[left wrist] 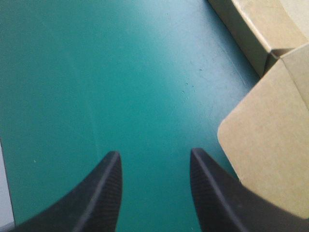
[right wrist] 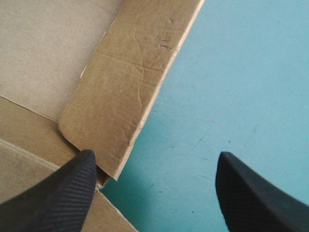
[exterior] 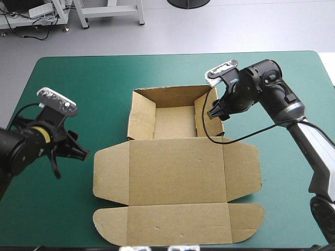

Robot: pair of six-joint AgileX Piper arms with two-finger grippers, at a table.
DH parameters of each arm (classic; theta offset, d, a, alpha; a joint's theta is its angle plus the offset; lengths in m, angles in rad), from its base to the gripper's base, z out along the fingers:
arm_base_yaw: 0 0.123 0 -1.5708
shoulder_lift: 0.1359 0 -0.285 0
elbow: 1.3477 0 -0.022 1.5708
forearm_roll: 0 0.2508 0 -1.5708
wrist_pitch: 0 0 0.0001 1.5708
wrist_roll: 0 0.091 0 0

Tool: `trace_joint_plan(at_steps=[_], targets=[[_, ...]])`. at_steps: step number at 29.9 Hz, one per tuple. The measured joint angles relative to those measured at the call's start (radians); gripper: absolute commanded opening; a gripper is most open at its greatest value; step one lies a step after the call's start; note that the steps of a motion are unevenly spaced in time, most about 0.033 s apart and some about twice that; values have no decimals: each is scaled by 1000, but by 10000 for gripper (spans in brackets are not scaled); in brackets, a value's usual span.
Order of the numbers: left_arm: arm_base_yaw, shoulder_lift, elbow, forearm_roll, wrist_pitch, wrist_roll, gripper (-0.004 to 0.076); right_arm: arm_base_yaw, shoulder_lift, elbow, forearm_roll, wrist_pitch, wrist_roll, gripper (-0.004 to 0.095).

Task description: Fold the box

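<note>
Box (exterior: 178, 172) sits mid-surface: its raised tray walls (exterior: 140, 117) at 12 o'clock block a level pass, while the flat lid (exterior: 178, 222) toward 6 o'clock lies low. Bare teal-green surface (exterior: 78, 78) is free at 9, 12 and 3 o'clock of the box. Left jaws stand apart over bare cover at 9 o'clock with the lid flap (left wrist: 270, 150) just beside them; right jaws stand apart with the tray's 3 o'clock wall (right wrist: 130, 96) between them.

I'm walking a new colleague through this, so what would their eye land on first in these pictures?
The brown box in the middle of the teal-green table: its far part stands up as an open tray, its lid lies flat toward the near edge. The right gripper hangs open at the tray's side wall, while the left gripper is open over bare cover beside the box.
</note>
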Motion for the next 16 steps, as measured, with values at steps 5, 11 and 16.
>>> trace_joint_plan(at_steps=[5,11,16], targets=[[0,-129,172,1,3,-67,318,0,1,51,62,-86,0,651],[0,-223,344,-4,29,-153,318,0,38,54,65,-121,8,651],[0,-309,403,-18,29,-200,319,0,118,54,58,-138,41,651]])
